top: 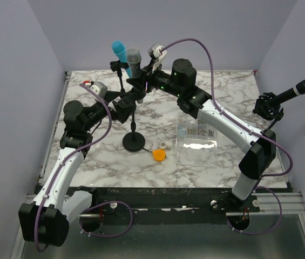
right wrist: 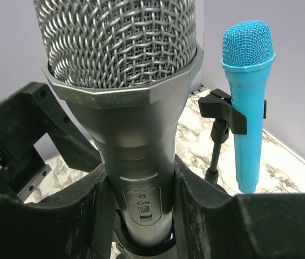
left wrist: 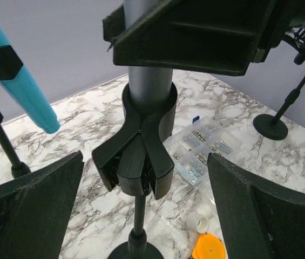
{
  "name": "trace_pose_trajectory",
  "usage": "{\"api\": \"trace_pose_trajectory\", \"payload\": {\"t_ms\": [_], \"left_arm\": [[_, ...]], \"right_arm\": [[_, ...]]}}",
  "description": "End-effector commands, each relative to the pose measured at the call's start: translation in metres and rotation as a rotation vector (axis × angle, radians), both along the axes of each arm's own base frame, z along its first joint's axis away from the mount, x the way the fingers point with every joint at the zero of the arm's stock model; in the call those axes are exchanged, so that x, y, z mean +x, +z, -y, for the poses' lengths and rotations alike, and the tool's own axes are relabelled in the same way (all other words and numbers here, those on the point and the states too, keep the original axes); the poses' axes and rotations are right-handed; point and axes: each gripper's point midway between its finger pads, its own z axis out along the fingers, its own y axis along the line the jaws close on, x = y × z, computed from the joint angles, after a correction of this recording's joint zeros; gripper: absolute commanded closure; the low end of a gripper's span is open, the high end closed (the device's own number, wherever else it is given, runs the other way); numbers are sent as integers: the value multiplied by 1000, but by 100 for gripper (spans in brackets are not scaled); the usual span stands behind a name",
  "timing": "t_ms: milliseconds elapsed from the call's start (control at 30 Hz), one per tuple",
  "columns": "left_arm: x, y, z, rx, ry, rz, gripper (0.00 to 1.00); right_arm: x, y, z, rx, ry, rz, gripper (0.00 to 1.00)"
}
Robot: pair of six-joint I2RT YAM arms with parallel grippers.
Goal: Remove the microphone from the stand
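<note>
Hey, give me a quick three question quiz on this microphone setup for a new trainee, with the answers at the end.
1. True or false: the right hand is shut on the silver microphone.
2. The left hand is: A open wide; B shut empty; C out of every view.
3. How many microphones does the top view show?
Key: 1 true. 2 A. 3 three: the silver microphone, the blue microphone and the black microphone.
</note>
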Motion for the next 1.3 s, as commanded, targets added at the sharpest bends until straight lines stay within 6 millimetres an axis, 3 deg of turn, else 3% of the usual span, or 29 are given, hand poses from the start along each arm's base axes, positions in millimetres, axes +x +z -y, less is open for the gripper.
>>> {"api": "trace_pose_trajectory", "payload": {"t_ms": [0, 300, 367, 433, 600, 767, 933, 1000, 1033, 1067, 1267], "left_arm": [[-5, 9, 14, 35, -81, 108, 12], [-6, 9, 16, 27, -93, 116, 44], [-7, 8, 17, 32, -98, 112, 46], [-6, 5, 18, 36, -107, 98, 46], [-4, 1, 20, 35, -119, 66, 25], [2, -7, 20, 49, -116, 41, 26], [5, -5, 18, 60, -103, 38, 56], [5, -5, 18, 69, -104, 41, 76], [5, -5, 17, 77, -101, 42, 92], [7, -7, 16, 86, -91, 34, 100], [13, -12, 10, 97, -45, 35, 100]], "right_arm": [[-12, 13, -8, 40, 43, -39, 82], [-15, 12, -12, 38, 44, -45, 81], [-16, 13, -13, 38, 41, -44, 82], [-17, 12, -14, 36, 41, -43, 81], [-16, 12, -18, 32, 40, -38, 81], [-17, 9, -21, 23, 42, -37, 82], [-18, 11, -19, 15, 35, -26, 82], [-18, 13, -17, 14, 27, -17, 82], [-18, 14, -16, 15, 21, -12, 82], [-18, 14, -15, 18, 18, -10, 82], [-17, 28, -7, 63, -18, 8, 85]]}}
